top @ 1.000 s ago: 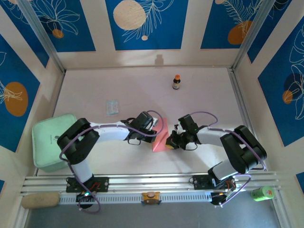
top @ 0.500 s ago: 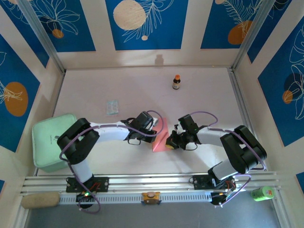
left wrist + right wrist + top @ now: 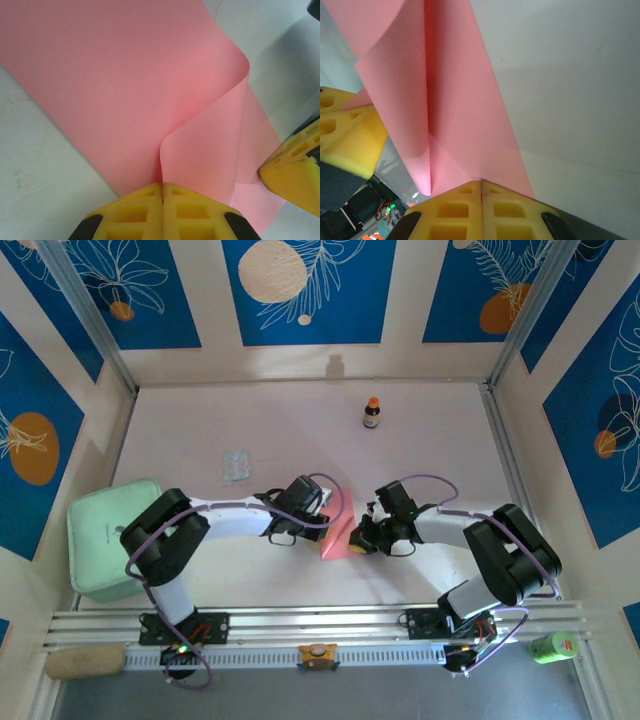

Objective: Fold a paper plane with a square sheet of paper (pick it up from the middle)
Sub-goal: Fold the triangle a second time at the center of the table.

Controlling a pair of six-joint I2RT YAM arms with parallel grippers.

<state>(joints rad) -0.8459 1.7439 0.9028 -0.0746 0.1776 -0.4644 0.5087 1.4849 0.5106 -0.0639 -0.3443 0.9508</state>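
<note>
The square sheet of paper (image 3: pixel 338 527) is salmon pink, folded and curled, and lies between my two grippers near the middle front of the table. My left gripper (image 3: pixel 319 504) is shut on one of its edges. In the left wrist view the yellow fingertips (image 3: pixel 150 196) pinch a curled flap of the sheet (image 3: pixel 125 85). My right gripper (image 3: pixel 362 533) is shut on the opposite side. In the right wrist view its gripper (image 3: pixel 481 184) clamps the sheet (image 3: pixel 465 115) just below a long straight crease. Each wrist view shows the other gripper's yellow finger close by.
A small brown bottle (image 3: pixel 372 413) stands at the back centre. A pale bluish packet (image 3: pixel 236 465) lies left of centre. A mint-green box (image 3: pixel 105 538) sits at the left front edge. A green can (image 3: pixel 552 645) lies beyond the front rail at the right.
</note>
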